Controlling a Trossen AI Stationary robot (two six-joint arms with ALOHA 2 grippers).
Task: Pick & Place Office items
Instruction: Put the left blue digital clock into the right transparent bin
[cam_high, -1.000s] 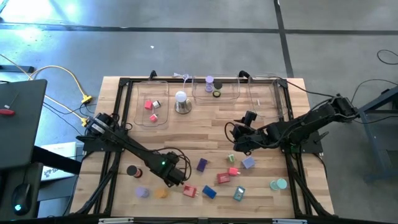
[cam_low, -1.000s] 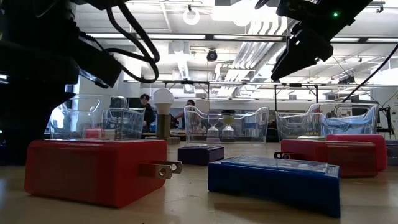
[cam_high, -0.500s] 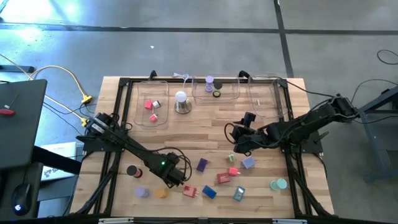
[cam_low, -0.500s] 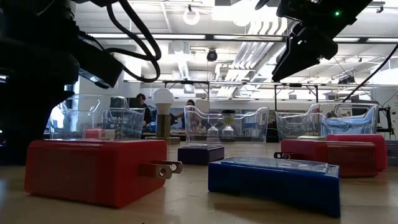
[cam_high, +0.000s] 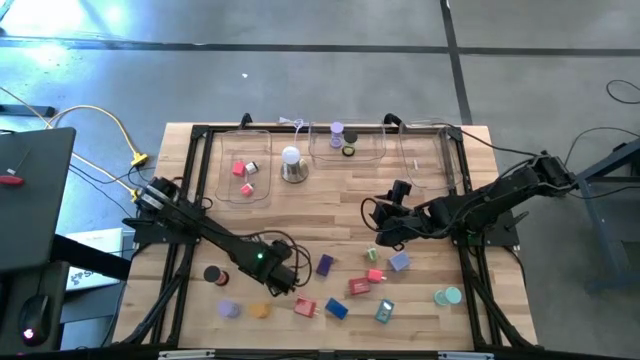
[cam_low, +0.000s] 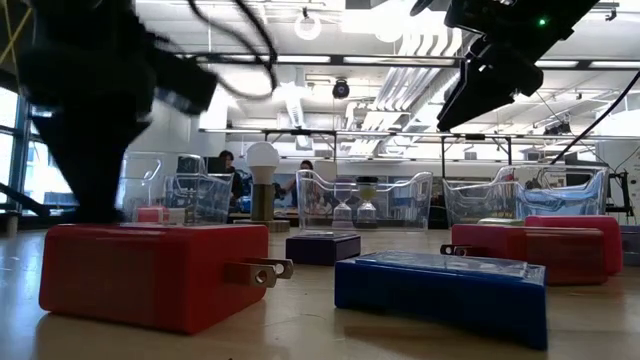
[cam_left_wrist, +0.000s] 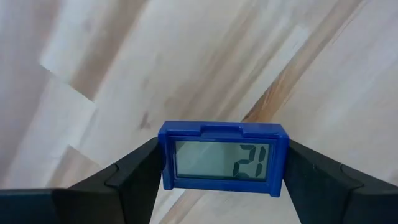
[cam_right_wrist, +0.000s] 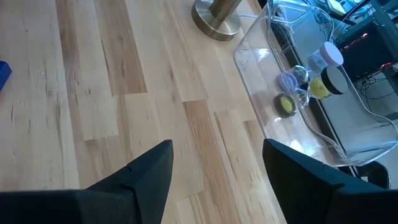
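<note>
Held item: a small blue clock (cam_left_wrist: 222, 158) with a grey display sits squarely between the left gripper's (cam_left_wrist: 221, 180) jaws, which press on both its short sides; bare wood shows beneath it, so it appears lifted off the counter (cam_high: 330, 190).
Where it is: the front-left part of the counter, in front of the left clear tray (cam_high: 243, 168); from above the arm covers it.
What changed: a second ago these jaws stood wider; they have since narrowed onto the clock, and the left arm has shifted in the overhead and table-level views.
Meaning for the task: the pick looks made; carrying to a tray is my guess for the next step.
Right gripper: its jaws (cam_right_wrist: 211, 168) stand apart with nothing between them, unmoved over the last second, hovering above the counter's middle-right with the white dome lamp (cam_high: 291, 163) and the middle tray (cam_right_wrist: 292, 93) ahead.
Other items: a red block (cam_high: 305, 307), a blue block (cam_high: 336, 309), a purple block (cam_high: 325, 265) and round rolls lie loose along the front; a few pieces already sit in the trays.
Hard to make out: the left arm is a dark blur at table level (cam_low: 100, 100); the clock's lower edge and any gap to the wood are cut off; which tray suits it is unclear.
</note>
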